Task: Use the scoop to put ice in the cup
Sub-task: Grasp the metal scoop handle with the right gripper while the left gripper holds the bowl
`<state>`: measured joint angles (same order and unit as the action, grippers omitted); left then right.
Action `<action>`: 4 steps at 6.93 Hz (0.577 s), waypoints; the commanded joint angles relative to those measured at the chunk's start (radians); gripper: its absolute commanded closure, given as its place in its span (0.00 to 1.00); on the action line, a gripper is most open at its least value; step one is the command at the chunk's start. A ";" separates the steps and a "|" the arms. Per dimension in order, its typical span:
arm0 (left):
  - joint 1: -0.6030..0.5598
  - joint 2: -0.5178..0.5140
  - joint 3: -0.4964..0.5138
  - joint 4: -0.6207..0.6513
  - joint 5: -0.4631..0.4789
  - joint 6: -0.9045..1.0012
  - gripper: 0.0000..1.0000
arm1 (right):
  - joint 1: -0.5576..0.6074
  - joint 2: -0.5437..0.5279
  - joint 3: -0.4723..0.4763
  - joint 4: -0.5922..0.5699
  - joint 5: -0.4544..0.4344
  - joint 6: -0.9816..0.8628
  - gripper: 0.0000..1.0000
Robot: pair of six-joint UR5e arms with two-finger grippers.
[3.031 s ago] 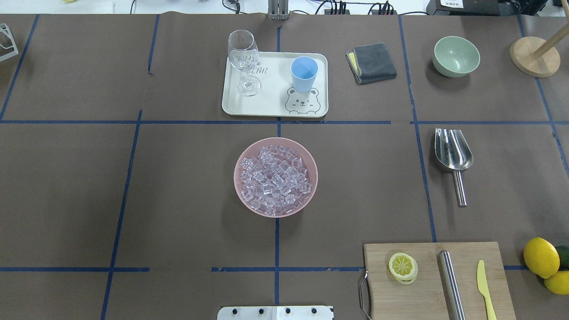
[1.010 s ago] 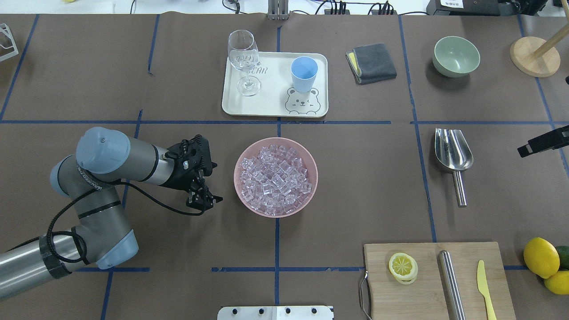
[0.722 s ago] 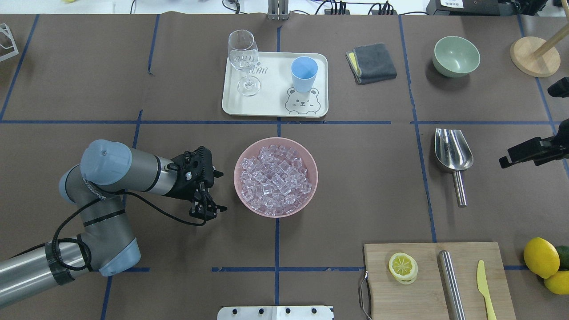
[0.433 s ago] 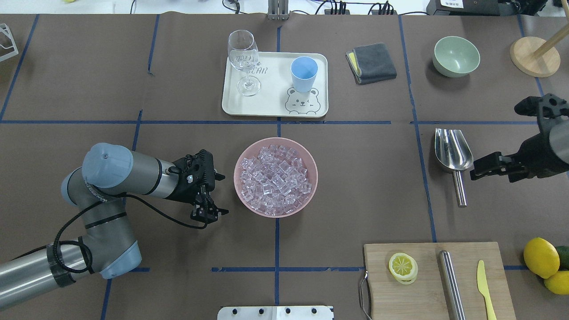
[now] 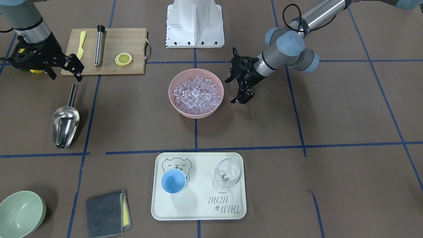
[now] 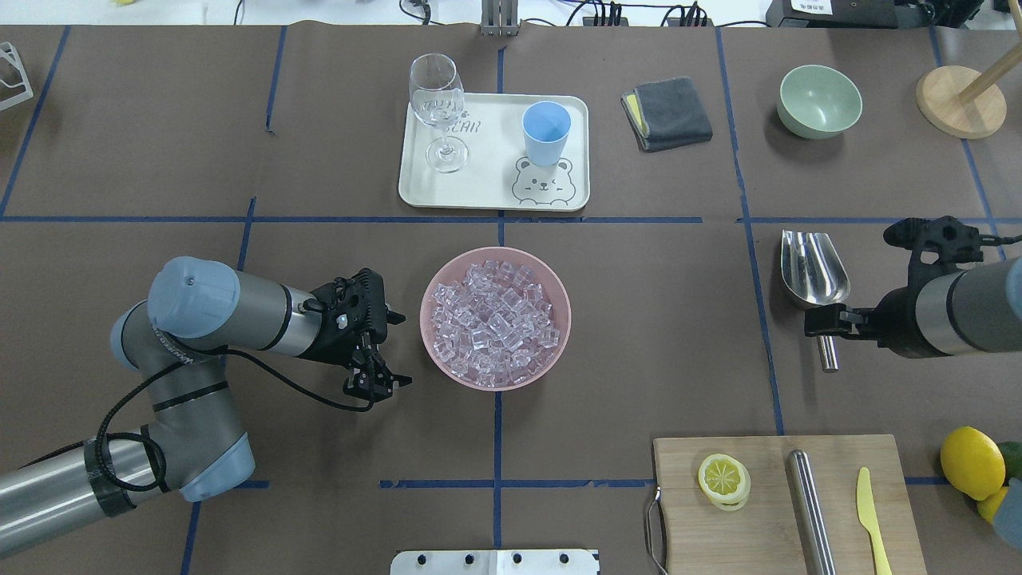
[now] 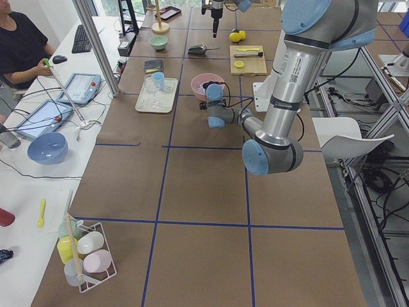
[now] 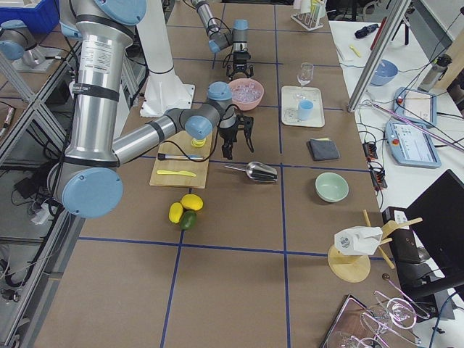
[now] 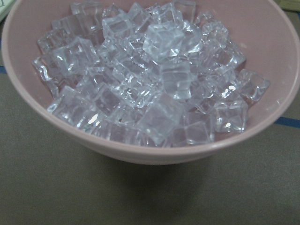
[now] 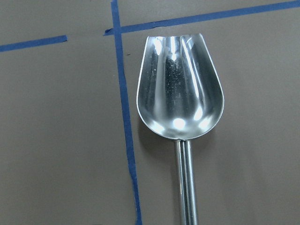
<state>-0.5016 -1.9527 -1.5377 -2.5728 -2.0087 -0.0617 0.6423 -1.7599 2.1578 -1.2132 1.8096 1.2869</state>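
The ice fills a pink bowl at the table's middle, and fills the left wrist view. The light-blue cup stands upright and empty on a white tray beyond the bowl. The steel scoop lies on the table at the right, trough away from me; the right wrist view looks straight down on it. My left gripper is open and empty just left of the bowl. My right gripper is open and empty, above the scoop's handle, apart from it.
A wine glass shares the tray. A cutting board with a lemon slice, a steel cylinder and a yellow knife lies near right. Lemons, a green bowl, a folded cloth and a wooden stand are to the right.
Both arms have come into view. My right gripper has moved in from the right edge to above the scoop's handle. My left gripper has swept in from the left to beside the bowl.
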 commanded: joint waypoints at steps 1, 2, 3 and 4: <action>0.000 0.000 -0.002 0.000 0.001 -0.003 0.00 | -0.171 -0.026 -0.010 0.050 -0.257 0.140 0.04; 0.000 0.000 -0.002 0.002 0.001 -0.003 0.00 | -0.199 -0.026 -0.041 0.050 -0.318 0.153 0.05; 0.000 0.000 -0.002 0.002 0.001 -0.003 0.00 | -0.199 -0.024 -0.071 0.053 -0.320 0.152 0.07; 0.000 0.000 -0.002 0.002 0.001 -0.003 0.00 | -0.199 -0.026 -0.075 0.054 -0.320 0.147 0.07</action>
<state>-0.5016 -1.9527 -1.5400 -2.5711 -2.0080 -0.0644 0.4503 -1.7845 2.0981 -1.1612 1.5025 1.4344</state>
